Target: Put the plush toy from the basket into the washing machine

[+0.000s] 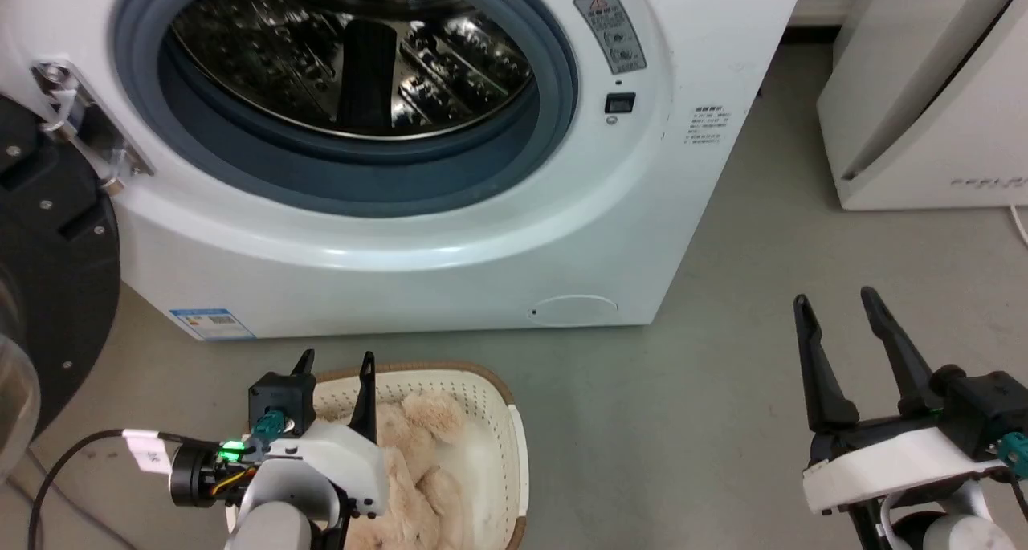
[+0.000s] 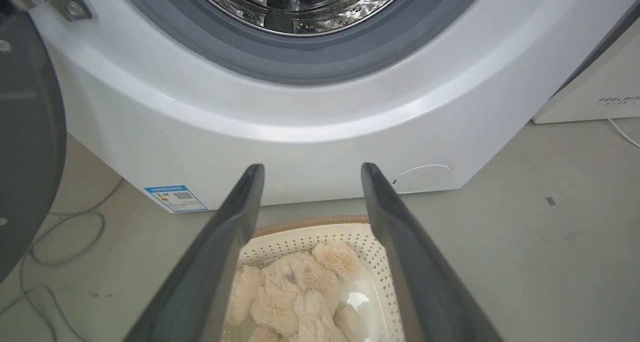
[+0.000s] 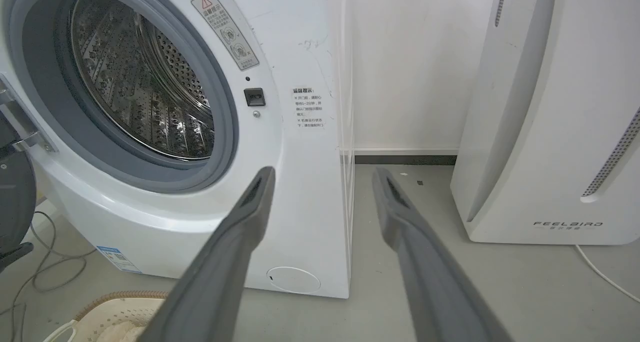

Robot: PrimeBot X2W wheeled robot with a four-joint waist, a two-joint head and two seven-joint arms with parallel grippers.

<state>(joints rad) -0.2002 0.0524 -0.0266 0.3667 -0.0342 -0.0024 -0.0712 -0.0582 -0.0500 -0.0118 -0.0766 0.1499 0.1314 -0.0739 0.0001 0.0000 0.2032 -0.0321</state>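
Starting out, by the look of it: leaving the plush toy (image 1: 422, 421) lying in the basket (image 1: 474, 393) at 6 o'clock of the head view, with the washing machine (image 1: 450, 237) gaping at 12, drum (image 1: 353, 52) empty. Hovering the left gripper (image 1: 337, 361) over the basket, fingers spread, holding nothing. Parking the right gripper (image 1: 835, 299) at 4 o'clock above the floor (image 1: 683, 421), fingers likewise apart, empty.
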